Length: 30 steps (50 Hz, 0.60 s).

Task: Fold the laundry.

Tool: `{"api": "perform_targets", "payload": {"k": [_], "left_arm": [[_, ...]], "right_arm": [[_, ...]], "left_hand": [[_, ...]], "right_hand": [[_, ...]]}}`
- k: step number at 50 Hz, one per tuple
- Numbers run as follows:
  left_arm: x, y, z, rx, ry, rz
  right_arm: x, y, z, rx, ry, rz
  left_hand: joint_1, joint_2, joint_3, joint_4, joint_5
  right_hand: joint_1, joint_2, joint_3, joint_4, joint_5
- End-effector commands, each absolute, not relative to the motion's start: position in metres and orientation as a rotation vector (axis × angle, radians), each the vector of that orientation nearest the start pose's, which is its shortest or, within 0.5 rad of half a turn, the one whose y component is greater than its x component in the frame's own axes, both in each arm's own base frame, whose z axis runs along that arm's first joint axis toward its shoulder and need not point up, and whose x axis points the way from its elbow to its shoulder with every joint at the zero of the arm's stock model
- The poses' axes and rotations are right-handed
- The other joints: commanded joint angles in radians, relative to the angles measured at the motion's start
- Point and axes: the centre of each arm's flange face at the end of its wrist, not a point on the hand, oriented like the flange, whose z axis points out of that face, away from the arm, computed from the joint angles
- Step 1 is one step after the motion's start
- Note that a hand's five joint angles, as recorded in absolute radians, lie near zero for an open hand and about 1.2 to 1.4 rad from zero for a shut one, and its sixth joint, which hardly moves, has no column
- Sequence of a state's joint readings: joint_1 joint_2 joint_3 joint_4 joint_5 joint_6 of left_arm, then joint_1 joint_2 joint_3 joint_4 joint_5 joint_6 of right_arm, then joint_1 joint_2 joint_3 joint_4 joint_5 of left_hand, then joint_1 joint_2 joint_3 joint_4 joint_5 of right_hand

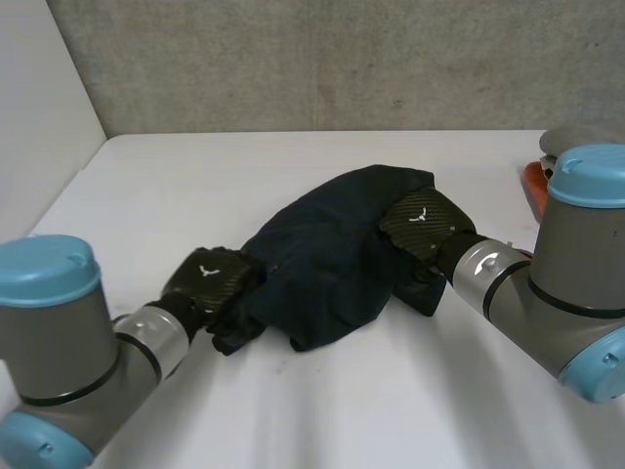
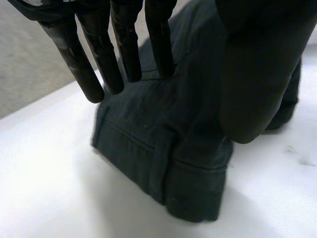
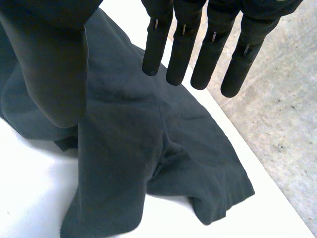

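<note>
Two hands: one at each end of the cloth, neither gripping anything
laundry: one dark navy garment (image 1: 332,259), bunched in a lump around the middle of the table, running from near-left up to far-right; can't tell what piece of clothing it is
seams: the left wrist view shows stitched seams and a thick folded edge at the garment's near-left end, lying flat on the table
left hand (image 1: 208,281): sits at the near-left end of the lump, back of the hand facing up
left hand's fingers (image 2: 99,54): straight and a little spread, pointing down over the cloth, thumb held apart off to the side, nothing pinched; can't tell if the tips actually touch the fabric
right hand (image 1: 418,223): on the right side of the lump, toward its far end, back of the hand up
right hand's fingers (image 3: 183,44): straight, side by side, loose over the cloth, thumb well apart from them, nothing caught between
right end of cloth: the right wrist view shows a flat flap with a hemmed edge spread on the table beyond the fingertips
table (image 1: 195,186): white, with a grey wall (image 1: 293,59) along the far side
far right edge: an orange thing (image 1: 533,188) and a grey thing (image 1: 571,139) just behind it, both partly hidden by the right arm (image 1: 576,254), too little showing to name them
</note>
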State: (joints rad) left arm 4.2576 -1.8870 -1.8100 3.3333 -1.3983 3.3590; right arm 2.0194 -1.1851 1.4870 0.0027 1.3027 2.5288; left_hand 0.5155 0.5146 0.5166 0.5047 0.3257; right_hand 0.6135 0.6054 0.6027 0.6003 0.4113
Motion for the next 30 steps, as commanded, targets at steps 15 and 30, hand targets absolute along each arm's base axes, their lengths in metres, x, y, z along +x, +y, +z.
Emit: {"api": "perform_targets", "payload": {"k": [15,30], "left_arm": [[-0.253,-0.348,0.26,0.61,1.868,-2.214],[-0.374,-0.272,0.298,1.15,1.759,-2.79]], "right_arm": [[0.279,-0.269,0.225,-1.279,2.057,-1.914],[0.247,-0.301,0.248,-0.995,2.14,-2.011]], "left_hand": [[0.881,0.882,0.88,0.892,0.896],[0.881,0.882,0.88,0.892,0.896]], "right_hand": [[-0.439,-0.431,-0.428,-0.426,-0.411],[-0.439,-0.431,-0.428,-0.426,-0.411]]}}
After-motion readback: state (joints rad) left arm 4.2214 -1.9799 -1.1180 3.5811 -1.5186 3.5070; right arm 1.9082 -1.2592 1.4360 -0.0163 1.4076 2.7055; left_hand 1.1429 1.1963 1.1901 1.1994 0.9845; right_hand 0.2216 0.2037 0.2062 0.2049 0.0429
